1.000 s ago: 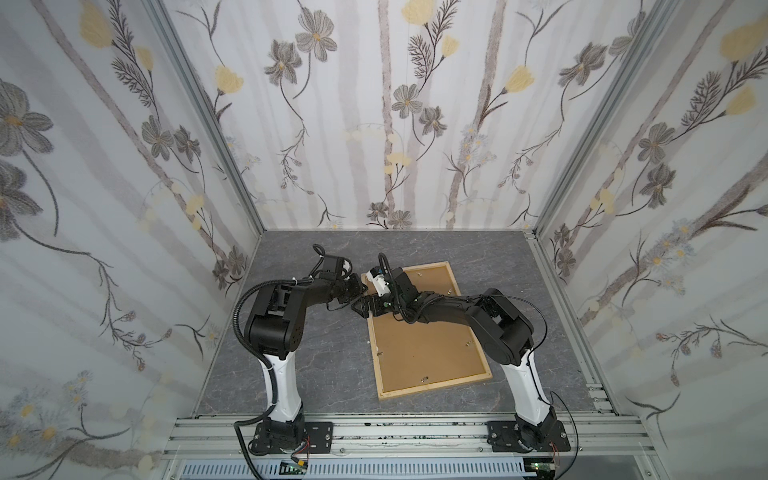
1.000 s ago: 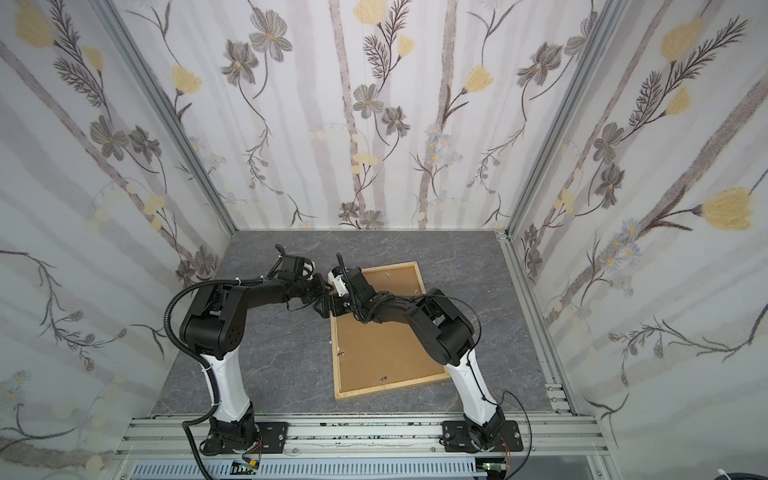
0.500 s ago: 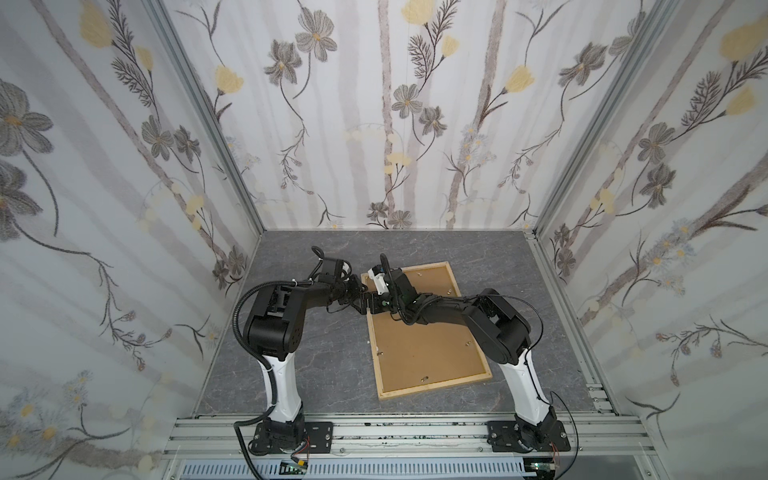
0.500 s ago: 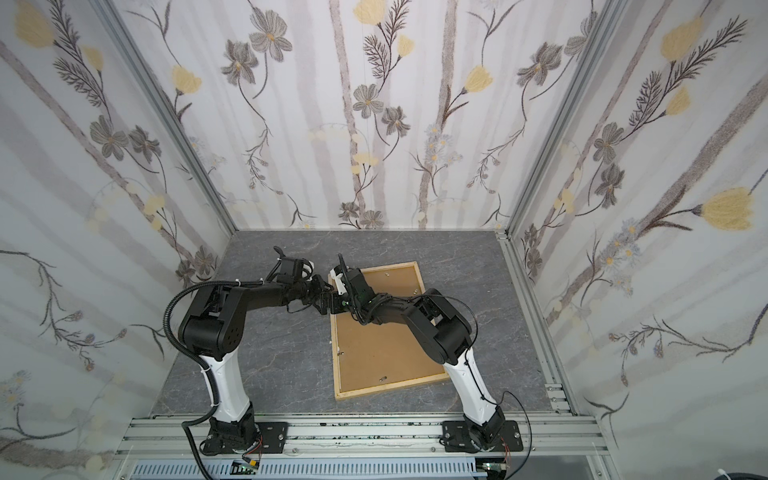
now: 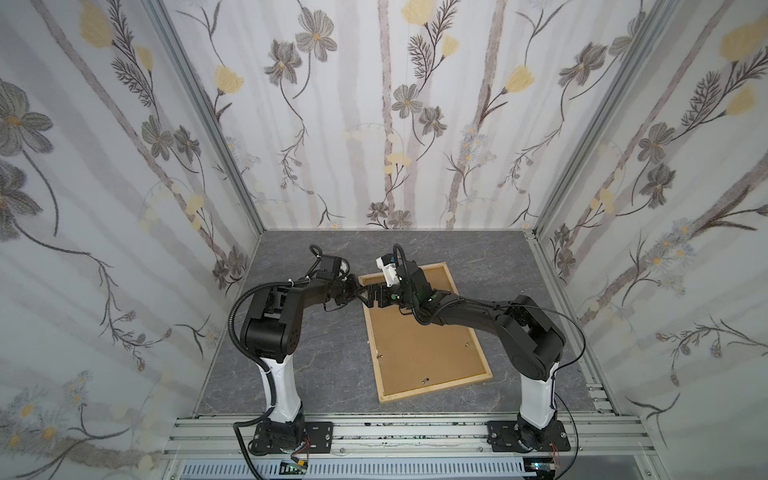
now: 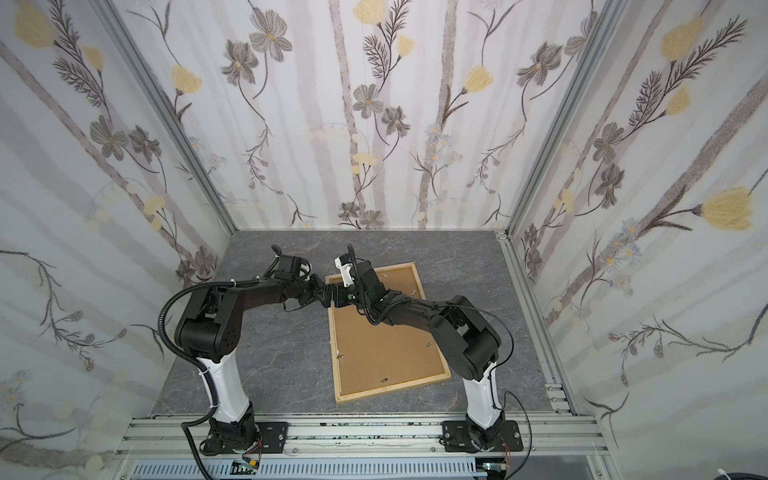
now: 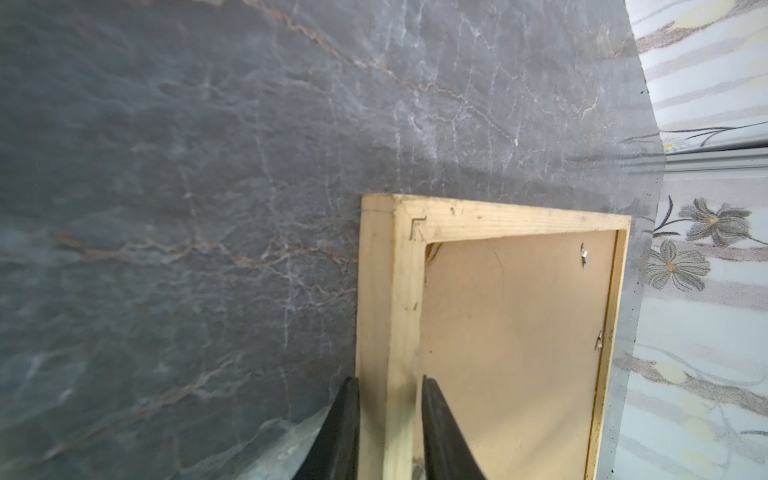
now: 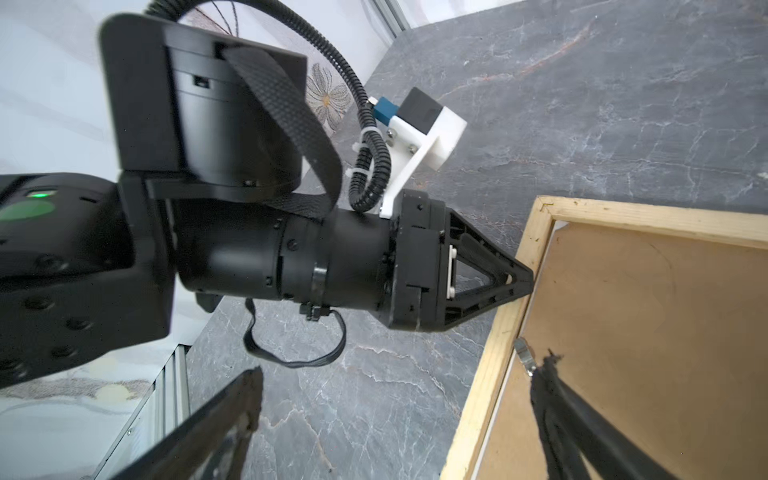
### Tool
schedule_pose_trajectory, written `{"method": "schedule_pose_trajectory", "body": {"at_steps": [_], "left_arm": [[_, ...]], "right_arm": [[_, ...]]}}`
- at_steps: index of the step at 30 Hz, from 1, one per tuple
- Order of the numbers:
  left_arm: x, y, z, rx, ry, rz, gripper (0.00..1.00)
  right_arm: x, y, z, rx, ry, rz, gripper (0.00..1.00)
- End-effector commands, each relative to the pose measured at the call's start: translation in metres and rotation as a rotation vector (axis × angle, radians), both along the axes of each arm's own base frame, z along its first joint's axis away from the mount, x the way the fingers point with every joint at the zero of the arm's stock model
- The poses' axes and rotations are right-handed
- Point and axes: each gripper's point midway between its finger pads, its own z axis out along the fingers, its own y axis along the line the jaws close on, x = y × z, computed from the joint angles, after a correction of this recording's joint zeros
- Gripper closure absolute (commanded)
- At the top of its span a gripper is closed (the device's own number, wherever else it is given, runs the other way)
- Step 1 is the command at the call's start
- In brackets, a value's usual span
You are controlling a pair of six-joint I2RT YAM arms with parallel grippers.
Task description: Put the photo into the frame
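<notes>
Comparing against a second ago, I find almost nothing displaced but the right arm in both top views: the left arm and the frame (image 5: 436,389) sit about where they did, so this is fine work, not transport. On the left, the left gripper (image 7: 388,380) straddles the frame's side rail close to its far corner, fingers hard by either face. Whether they pinch the wood or only flank it I cannot tell. The frame lies flat, back up, on the table (image 7: 208,208), with the brown backing panel (image 5: 424,345) seated inside it. The photo (image 8: 560,226) shows only as a pale sliver at that corner, so I judge it already under the panel. To the right, the right gripper (image 8: 401,365) is spread wide, its fingertips in the air, well above the frame. What remains, I reckon, is turning tabs down.
</notes>
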Motion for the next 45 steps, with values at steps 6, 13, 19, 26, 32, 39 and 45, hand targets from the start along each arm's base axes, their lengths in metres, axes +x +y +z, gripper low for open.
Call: {"method": "schedule_pose_trajectory", "body": {"at_steps": [6, 13, 19, 26, 32, 39, 45], "left_arm": [[0.005, -0.001, 0.003, -0.019, 0.004, 0.012, 0.74], [0.019, 0.008, 0.003, 0.033, 0.003, 0.033, 0.76], [0.026, 0.008, -0.008, 0.051, 0.029, 0.032, 0.76], [0.023, 0.01, -0.015, 0.06, 0.043, 0.034, 0.77], [0.021, 0.01, -0.018, 0.059, 0.049, 0.034, 0.81], [0.019, 0.008, -0.02, 0.049, 0.052, 0.03, 0.81], [0.019, 0.008, -0.019, 0.051, 0.051, 0.031, 0.81]], "right_arm": [[0.002, 0.018, -0.028, -0.042, 0.018, 0.13, 0.0], [0.008, 0.024, -0.055, -0.151, -0.006, 0.208, 0.0], [0.015, 0.022, -0.074, -0.245, -0.008, 0.223, 0.0], [0.014, 0.023, -0.085, -0.266, -0.006, 0.238, 0.0], [0.014, 0.027, -0.092, -0.275, -0.002, 0.257, 0.0], [0.013, 0.033, -0.098, -0.284, 0.003, 0.291, 0.0], [0.006, 0.037, -0.097, -0.285, 0.008, 0.318, 0.0]]}}
